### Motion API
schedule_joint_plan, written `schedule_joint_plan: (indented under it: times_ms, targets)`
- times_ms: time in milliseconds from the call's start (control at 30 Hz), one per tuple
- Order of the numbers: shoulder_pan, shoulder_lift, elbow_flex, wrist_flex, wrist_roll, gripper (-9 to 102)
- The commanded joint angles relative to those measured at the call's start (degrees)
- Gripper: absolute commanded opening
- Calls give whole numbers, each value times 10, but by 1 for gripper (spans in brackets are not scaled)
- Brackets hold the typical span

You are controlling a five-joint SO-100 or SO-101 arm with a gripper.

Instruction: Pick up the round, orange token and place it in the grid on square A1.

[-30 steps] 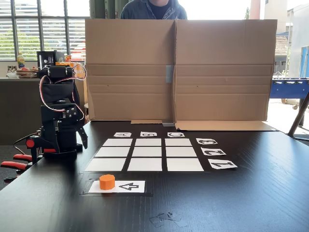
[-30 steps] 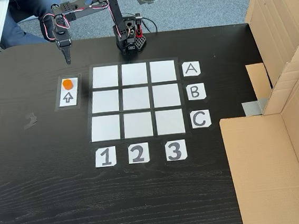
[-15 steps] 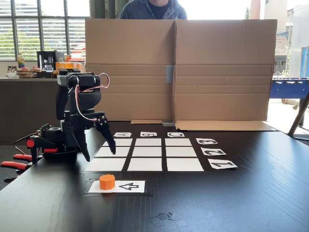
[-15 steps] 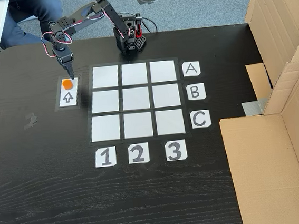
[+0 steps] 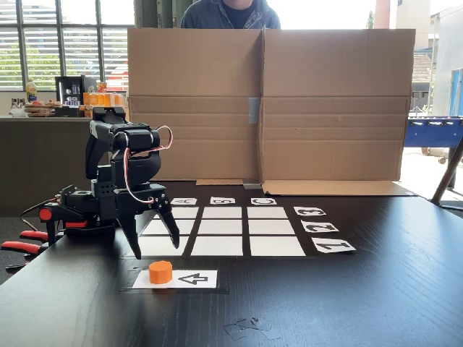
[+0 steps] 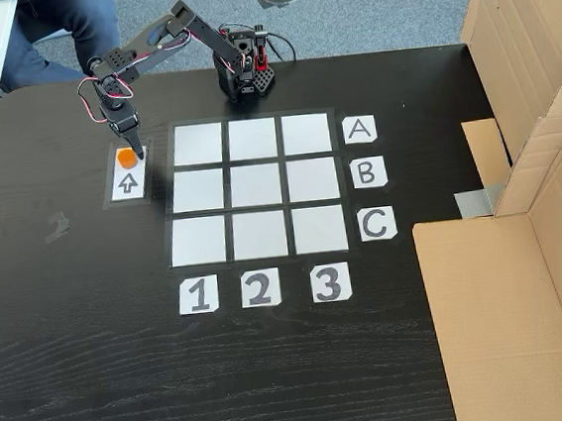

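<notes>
The orange token (image 5: pixel 160 272) stands on the end of a white arrow card (image 5: pixel 194 278), left of the grid (image 6: pixel 255 185) as the view from above shows it. My gripper (image 5: pixel 157 250) hangs open just above and behind the token, one finger on each side, touching nothing. From above, the gripper (image 6: pixel 135 153) overlaps the edge of the token (image 6: pixel 124 159). Square A1 (image 6: pixel 197 144) is the top-left cell there, beside the token. In the low side view, square A1 (image 5: pixel 153 246) is the near-left cell, partly behind my fingers.
Letter cards A (image 6: pixel 358 129) to C and number cards 1 (image 6: pixel 198 295) to 3 edge the grid. A tall cardboard wall (image 5: pixel 325 108) closes the far side, with a person (image 5: pixel 228 13) behind it. The arm's base (image 6: pixel 243 75) and red clamps (image 5: pixel 22 242) sit at the table edge.
The arm swung out from beside its base toward the token and came down over it. The gripper's fingers have stayed apart. The token has not moved.
</notes>
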State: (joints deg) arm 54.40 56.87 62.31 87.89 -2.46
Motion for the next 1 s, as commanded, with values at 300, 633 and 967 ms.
schedule_joint_plan:
  times_ms: [300, 633, 967]
  targets:
    - [-5, -36, -40, -21, 6, 30]
    - [-1, -74, -81, -23, 6, 30]
    - [3, -97, -110, -25, 6, 30]
